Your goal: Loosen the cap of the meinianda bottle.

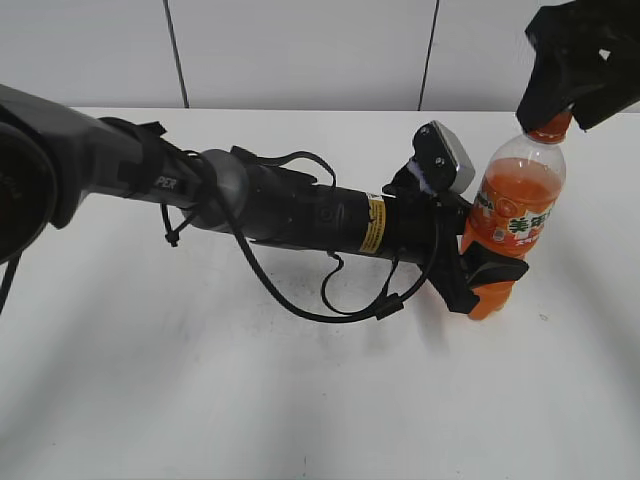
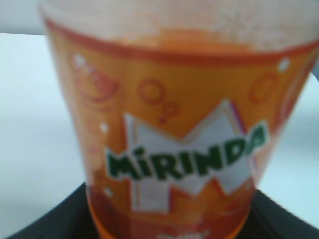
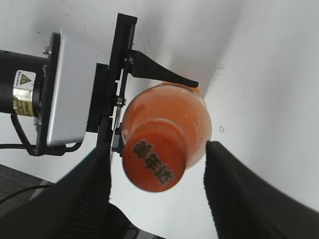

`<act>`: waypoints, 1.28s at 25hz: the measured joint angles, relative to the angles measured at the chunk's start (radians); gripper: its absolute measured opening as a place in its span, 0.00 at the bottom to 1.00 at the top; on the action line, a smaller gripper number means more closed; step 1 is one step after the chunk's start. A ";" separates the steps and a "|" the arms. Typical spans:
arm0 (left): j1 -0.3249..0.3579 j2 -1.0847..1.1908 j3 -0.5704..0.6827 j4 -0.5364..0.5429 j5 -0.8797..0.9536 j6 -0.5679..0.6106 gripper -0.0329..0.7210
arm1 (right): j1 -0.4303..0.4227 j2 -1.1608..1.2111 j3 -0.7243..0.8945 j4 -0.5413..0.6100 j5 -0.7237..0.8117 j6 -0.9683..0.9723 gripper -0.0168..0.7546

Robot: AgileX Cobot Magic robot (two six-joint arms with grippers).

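L claw clamped on bottle, R claw apart round cap w/o touching — next: close, twist.

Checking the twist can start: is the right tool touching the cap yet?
Apart. The right wrist view shows the right tool open, white table visible between each finger and the cap.

Three views, all meeting on one bottle

Your exterior camera looks down at a slant across the white surface. Your left wrist camera faces the meinianda bottle side-on, pressed so near it blurs; your right wrist camera looks straight down on its cap.
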State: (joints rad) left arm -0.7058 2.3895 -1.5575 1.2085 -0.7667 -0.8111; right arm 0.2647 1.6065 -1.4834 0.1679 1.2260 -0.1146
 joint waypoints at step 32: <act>0.000 0.000 0.000 0.021 0.001 0.004 0.58 | 0.000 0.015 0.000 0.005 0.001 -1.200 0.42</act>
State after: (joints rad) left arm -0.7058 2.3895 -1.5575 1.2292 -0.7658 -0.8076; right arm 0.2647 1.6211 -1.4831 0.1733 1.2270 -1.3148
